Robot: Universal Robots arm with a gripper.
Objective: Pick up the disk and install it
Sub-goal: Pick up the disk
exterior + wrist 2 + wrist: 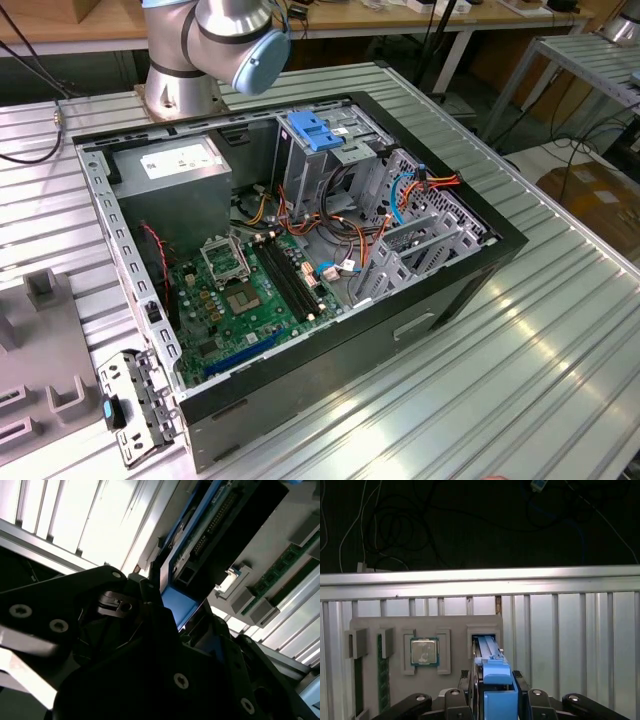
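Claw [492,678] clamps disk [498,669]: flat, blue plastic rail, edge-on.

A tabletop [520,370] of ribbed silver metal slats runs lengthwise across the exterior view. An open black computer case [430,320] lies on its side in the middle of it, opening upward. Behind the case, the arm's round silver base [175,95] stands on the slats. At the exterior view's left edge, apart from the case, a flat grey holder plate [40,350] with raised blocks rests on the surface. A thin black cable [30,155] lies near the far left corner. In the first wrist view, the same slatted tabletop [580,645] carries the grey holder plate [452,625] with rectangular pockets.
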